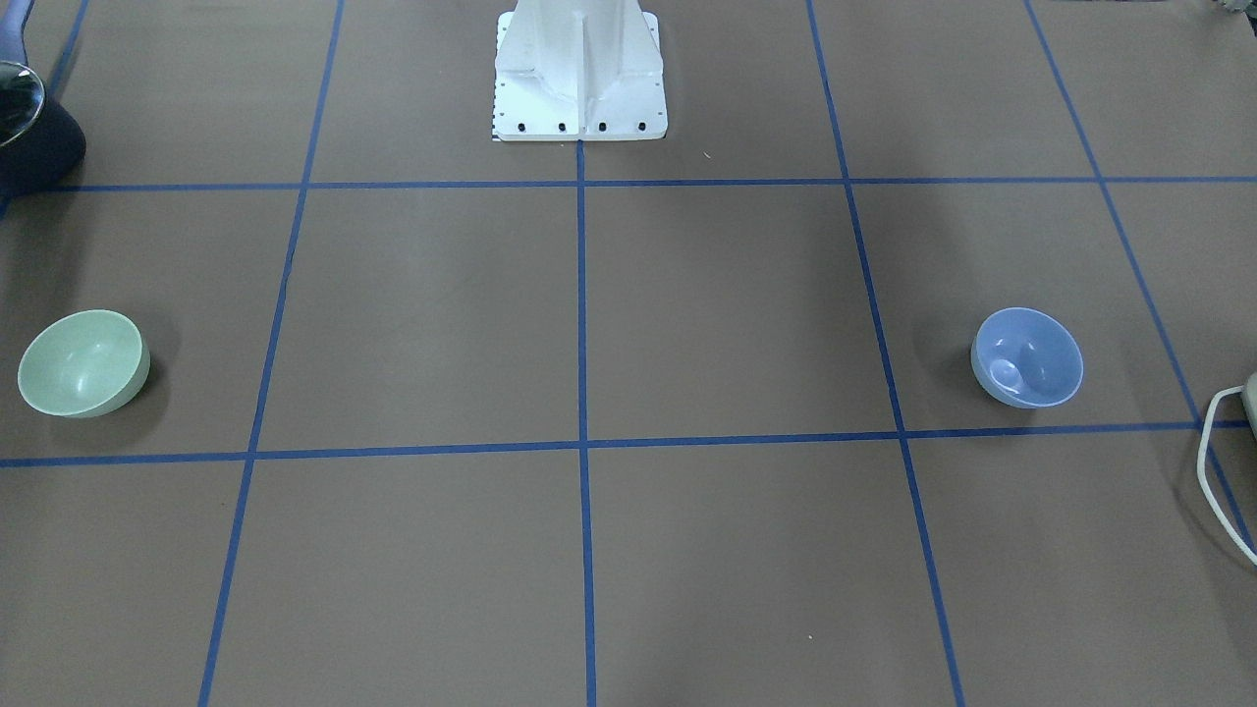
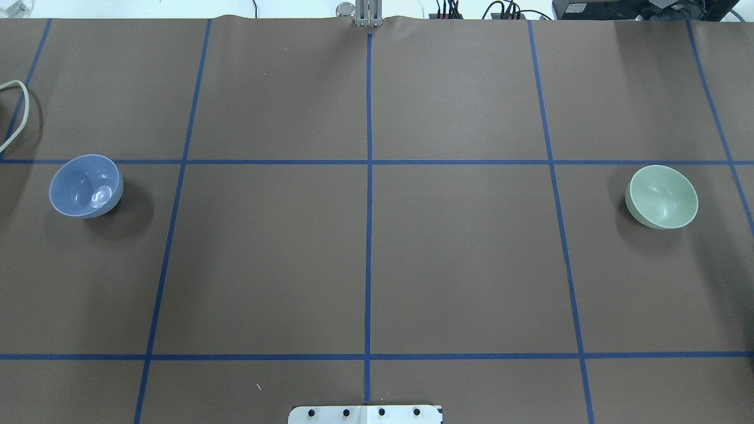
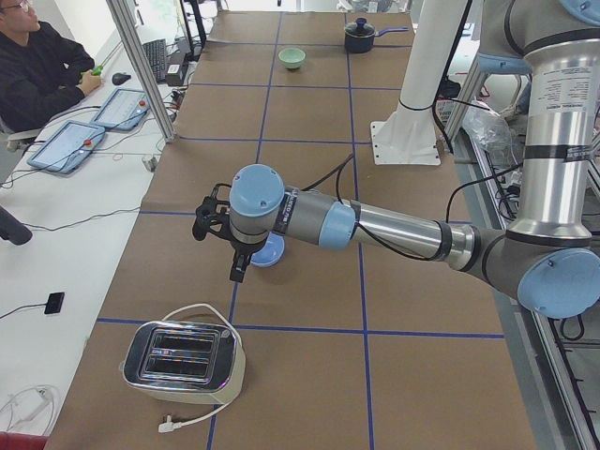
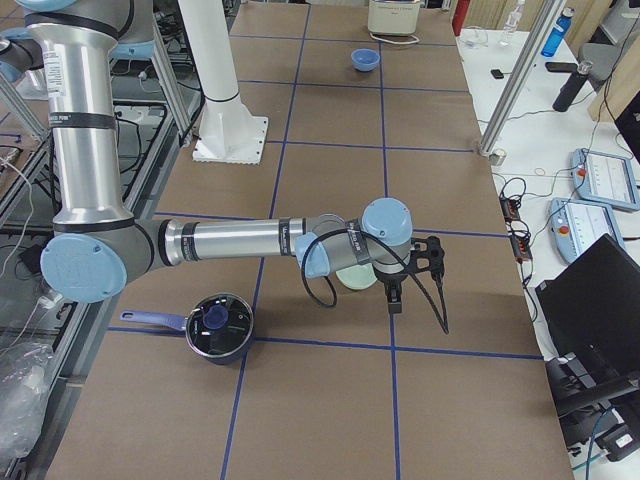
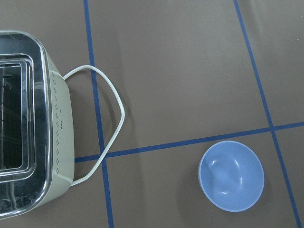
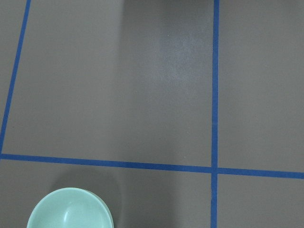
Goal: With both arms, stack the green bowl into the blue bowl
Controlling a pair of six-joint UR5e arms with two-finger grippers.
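Brown table, front view: green bowl [image 1: 83,362] at the robot's right, blue bowl [image 1: 1027,356] at its left, well apart; both empty, upright.
Overhead: no arm in shot; stacking not begun.
Left side: left gripper [image 3: 208,221] above the blue bowl; fingers' spacing, cannot tell. Toaster [image 3: 184,361] near.
Right side: right gripper [image 4: 428,256] by the green bowl; cannot tell. Lidded pot [image 4: 215,326] near.
Wrists: bowls below, untouched.
Next, likely: descend, grip rims.
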